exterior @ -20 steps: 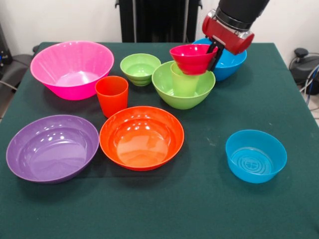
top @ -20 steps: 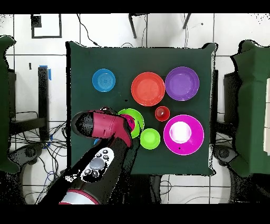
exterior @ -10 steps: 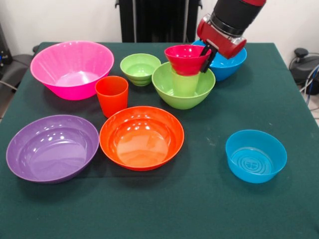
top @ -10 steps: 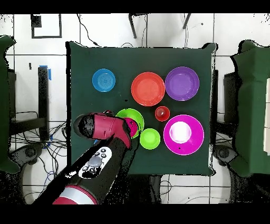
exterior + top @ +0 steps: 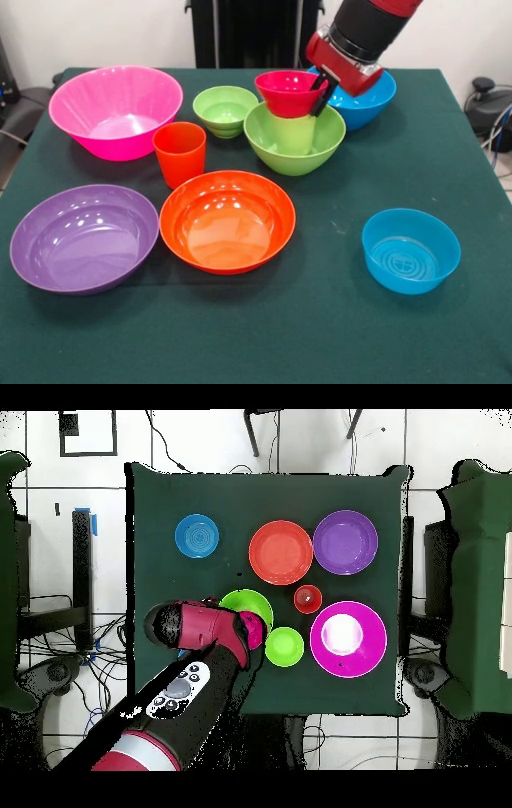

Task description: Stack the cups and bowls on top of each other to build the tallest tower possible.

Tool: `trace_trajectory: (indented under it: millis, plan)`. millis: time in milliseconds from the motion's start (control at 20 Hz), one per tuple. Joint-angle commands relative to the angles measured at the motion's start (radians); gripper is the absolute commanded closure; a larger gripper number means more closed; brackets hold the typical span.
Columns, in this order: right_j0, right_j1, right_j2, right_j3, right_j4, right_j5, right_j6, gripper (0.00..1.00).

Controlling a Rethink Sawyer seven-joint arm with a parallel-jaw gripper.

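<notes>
My gripper [image 5: 322, 91] is shut on the right rim of the small red bowl [image 5: 288, 90]. It holds the bowl on or just above the lime green cup [image 5: 294, 134], which stands in the medium green bowl [image 5: 272, 148]. In the overhead view the arm covers most of this; the gripper [image 5: 250, 627], a sliver of the red bowl [image 5: 262, 624] and the green bowl [image 5: 243, 601] show. The orange cup [image 5: 179, 152] stands apart, left of the green bowl.
Around the stack stand a small green bowl [image 5: 226, 108], a pink bowl [image 5: 116, 108], an orange bowl [image 5: 227, 221], a purple bowl [image 5: 84, 237], a small blue bowl [image 5: 410, 250] at the front right, and a blue bowl [image 5: 370, 100] behind the gripper.
My gripper has carried the red bowl leftward in the front view and slightly down, so it now sits more centred over the lime cup. The other bowls have not moved.
</notes>
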State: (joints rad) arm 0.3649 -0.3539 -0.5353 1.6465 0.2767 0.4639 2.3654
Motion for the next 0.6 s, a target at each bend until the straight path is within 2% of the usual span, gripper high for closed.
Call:
trace_trajectory:
  millis: [50,150,200,400,500,600]
  plan:
    - [-0.004,0.03,0.081,-0.024,0.0,-0.063,0.141,1.0]
    - [-0.012,0.025,0.089,-0.023,-0.004,-0.071,0.128,1.0]
    - [-0.021,0.017,0.102,-0.015,-0.005,-0.08,0.118,0.0]
    - [-0.048,-0.01,0.147,0.008,-0.015,-0.128,0.084,0.0]
    - [-0.099,-0.049,0.225,0.043,-0.004,-0.129,0.045,0.0]
    - [-0.126,-0.074,0.28,0.08,0.013,-0.188,0.062,0.0]
